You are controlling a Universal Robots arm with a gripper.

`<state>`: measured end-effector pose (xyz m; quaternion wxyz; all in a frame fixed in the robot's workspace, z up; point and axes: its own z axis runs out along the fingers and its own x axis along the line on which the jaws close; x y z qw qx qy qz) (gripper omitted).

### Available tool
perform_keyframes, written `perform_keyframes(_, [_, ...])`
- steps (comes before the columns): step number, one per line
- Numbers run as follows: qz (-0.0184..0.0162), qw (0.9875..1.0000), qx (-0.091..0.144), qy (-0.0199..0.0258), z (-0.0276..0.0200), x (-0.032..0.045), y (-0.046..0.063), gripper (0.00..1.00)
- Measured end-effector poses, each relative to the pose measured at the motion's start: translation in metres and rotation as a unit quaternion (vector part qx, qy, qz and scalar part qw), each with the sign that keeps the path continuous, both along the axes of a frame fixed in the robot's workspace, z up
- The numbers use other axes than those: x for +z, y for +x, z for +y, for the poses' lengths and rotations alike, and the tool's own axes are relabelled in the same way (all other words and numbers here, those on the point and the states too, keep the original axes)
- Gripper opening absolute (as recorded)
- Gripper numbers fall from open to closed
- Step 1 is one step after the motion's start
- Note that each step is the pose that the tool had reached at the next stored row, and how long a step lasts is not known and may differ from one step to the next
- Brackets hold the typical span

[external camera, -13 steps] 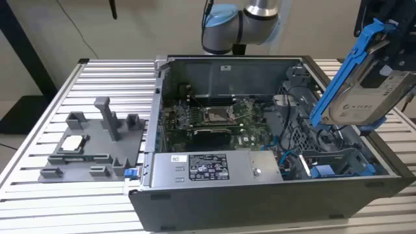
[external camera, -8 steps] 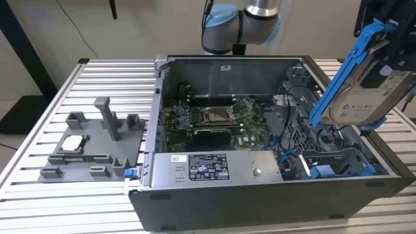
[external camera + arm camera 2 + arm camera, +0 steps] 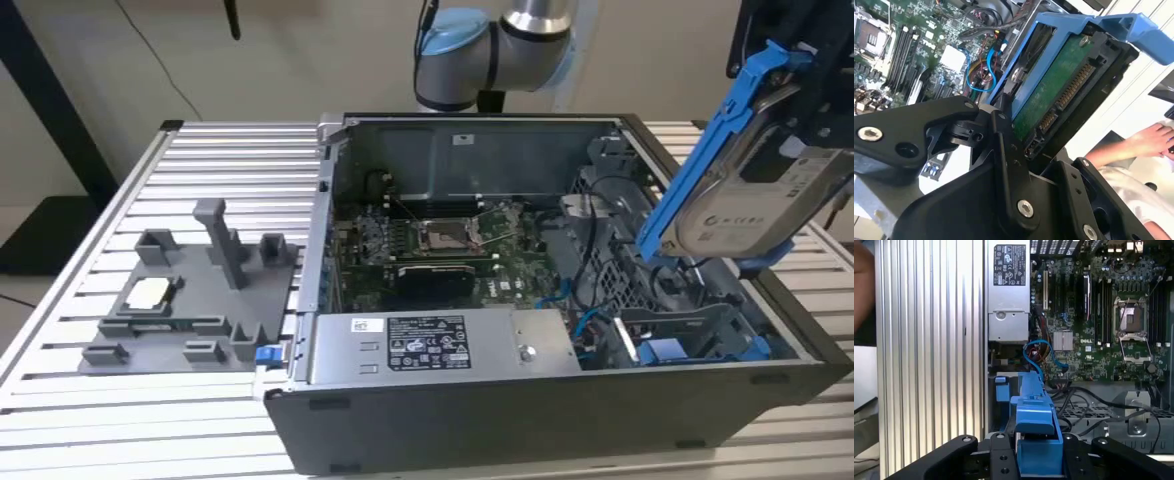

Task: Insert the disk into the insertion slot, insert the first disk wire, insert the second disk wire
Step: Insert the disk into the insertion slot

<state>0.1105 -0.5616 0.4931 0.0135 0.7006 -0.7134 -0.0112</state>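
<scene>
We see the gripper (image 3: pixel 1039 150) clamped on the disk (image 3: pixel 747 200). Its black fingers (image 3: pixel 1004 145) press the two sides of the bright blue carrier frame, and the drive's green circuit board and connector face the camera in the second wrist view. The disk hangs in the air, steeply tilted and nearly upright. It is above the side of the open computer case (image 3: pixel 534 420) that lies toward the exterior view's right, and it touches nothing in the case.

The insertion slot (image 3: pixel 694 345), with its blue rails, sits inside the case below the disk, in the near corner on the exterior view's right. Beside the slot, along the case's near wall, lies the silver power-supply box (image 3: pixel 427 345), and behind that is the motherboard (image 3: pixel 441 240). A looped blue cable (image 3: pixel 1041 352) curls between the power-supply box and the motherboard.

The case stands on a slatted metal table (image 3: pixel 227 160) toward its edge at the exterior view's right. A grey fixture plate (image 3: pixel 187 300) rests near the opposite edge. In the second wrist view, a person's hand (image 3: pixel 1154 137) shows beyond the disk.
</scene>
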Motion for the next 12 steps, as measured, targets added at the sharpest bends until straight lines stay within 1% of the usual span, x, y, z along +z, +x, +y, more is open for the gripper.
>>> perform_keyframes(2, [-0.0049,1.0,0.0,0.0002,-0.0002,-0.0019,0.0,0.33])
perform_keyframes(4, [-0.0077,1.0,0.0,0.0003,-0.0008,-0.0043,0.0,0.33])
perform_keyframes(7, [-0.0092,1.0,0.0,0.0003,-0.0029,-0.0095,0.0,0.33])
perform_keyframes(12, [-0.0099,1.0,0.0,0.0002,-0.0079,-0.0185,0.0,0.33])
